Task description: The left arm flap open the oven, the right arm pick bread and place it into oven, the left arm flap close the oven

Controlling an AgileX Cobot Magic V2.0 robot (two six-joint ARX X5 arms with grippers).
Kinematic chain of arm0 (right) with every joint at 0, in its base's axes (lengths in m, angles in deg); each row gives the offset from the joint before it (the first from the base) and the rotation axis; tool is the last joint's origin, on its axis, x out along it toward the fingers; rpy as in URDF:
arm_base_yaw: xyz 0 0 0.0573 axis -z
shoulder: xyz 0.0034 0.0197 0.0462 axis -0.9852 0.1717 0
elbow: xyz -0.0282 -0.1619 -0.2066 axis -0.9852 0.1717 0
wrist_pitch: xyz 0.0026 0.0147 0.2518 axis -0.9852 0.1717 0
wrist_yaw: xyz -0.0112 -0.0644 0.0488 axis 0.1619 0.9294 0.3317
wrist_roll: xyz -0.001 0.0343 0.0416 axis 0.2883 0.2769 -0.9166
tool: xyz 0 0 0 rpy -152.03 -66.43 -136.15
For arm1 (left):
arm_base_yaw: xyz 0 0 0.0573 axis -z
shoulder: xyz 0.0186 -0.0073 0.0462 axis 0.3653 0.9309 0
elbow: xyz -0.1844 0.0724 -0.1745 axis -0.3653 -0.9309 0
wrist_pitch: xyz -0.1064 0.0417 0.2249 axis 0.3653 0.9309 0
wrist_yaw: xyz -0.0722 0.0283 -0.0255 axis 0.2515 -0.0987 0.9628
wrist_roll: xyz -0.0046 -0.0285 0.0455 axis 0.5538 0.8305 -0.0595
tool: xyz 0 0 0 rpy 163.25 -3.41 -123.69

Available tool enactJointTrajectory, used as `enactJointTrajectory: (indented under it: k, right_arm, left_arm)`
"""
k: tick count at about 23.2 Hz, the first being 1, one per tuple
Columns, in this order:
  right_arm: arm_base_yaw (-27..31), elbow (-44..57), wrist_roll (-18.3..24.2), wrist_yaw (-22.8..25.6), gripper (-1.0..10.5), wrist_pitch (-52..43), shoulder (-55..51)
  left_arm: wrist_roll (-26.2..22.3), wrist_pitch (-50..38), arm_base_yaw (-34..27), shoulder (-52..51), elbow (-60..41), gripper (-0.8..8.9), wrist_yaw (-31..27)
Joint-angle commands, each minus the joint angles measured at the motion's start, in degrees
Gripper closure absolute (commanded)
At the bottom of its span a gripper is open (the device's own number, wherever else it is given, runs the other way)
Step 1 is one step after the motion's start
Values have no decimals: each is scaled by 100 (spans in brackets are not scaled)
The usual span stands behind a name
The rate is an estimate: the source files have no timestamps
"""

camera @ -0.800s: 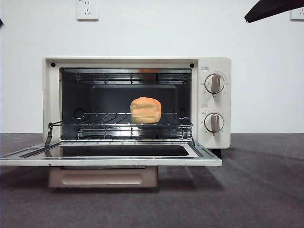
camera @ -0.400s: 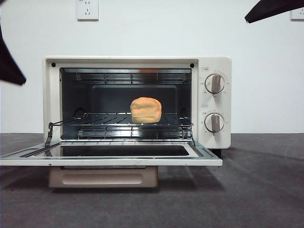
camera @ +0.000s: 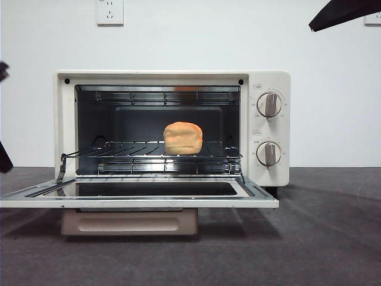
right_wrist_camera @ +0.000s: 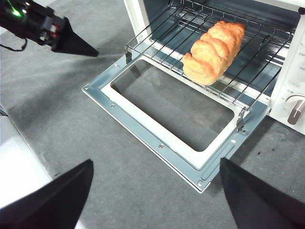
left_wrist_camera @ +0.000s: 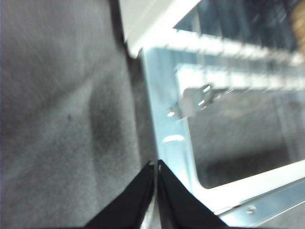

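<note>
We see the oven (camera: pixel 172 128) standing on the grey worktop (camera: pixel 321 238) with its door (camera: pixel 140 193) dropped fully down and lying flat, glass window upward. The bread (camera: pixel 183 138) lies on the wire rack (camera: pixel 149 152) inside the cavity, toward the knob side, its long axis running from front to back.

Our left gripper (left_wrist_camera: pixel 156 167) has its two black jaws pressed together into one point, holding nothing. It hangs just beside the outer side edge of the open door, near the hinge end; in the left wrist view the metal door frame (left_wrist_camera: pixel 164 124) lies right ahead of the tip, though the picture is blurred and we cannot tell whether tip and frame touch. In the right wrist view the same gripper (right_wrist_camera: pixel 71 42) shows as a dark wedge pointing at the far corner of the door, a little apart from it. In the front view only dark slivers of this arm (camera: pixel 3 158) appear at the side edge, beside the oven's wall away from the knobs.

Our right gripper (right_wrist_camera: pixel 155 191) is wide open and empty, its jaws spread far apart. It is raised well above the worktop, with the open door below and ahead of it and the bread (right_wrist_camera: pixel 213 50) beyond the door, well apart from the jaws. In the front view it is only a black tip (camera: pixel 345 12) at the upper corner above the two knobs (camera: pixel 269 128).
</note>
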Motion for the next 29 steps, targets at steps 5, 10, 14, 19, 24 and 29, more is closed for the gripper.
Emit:
enactJointTrajectory:
  k: [5,10,14,19,24,29]
  right_arm:
    - [-59,-63,-39,22,524,-94,28]
    - [-59,-63,-42,44,524,-96,28]
    - [-59,-63,-42,44,524,-98,28]
    - [-59,-63,-42,46,524,-98,28]
    - [-59,-63,-42,46,524,-101,28]
    - [-59,-63,-44,44,524,-98,28]
  left_arm:
    - [-236,-485,-7,815,17,798,13]
    - [-240,-658,-2,1263,17,798,17]
    - [-254,-699,4,1567,17,798,249]
    - [-251,-765,70,1709,17,798,566]
    - [-229,-758,74,1735,17,799,1029]
    - [-109,-846,68,1735,17,798,1685]
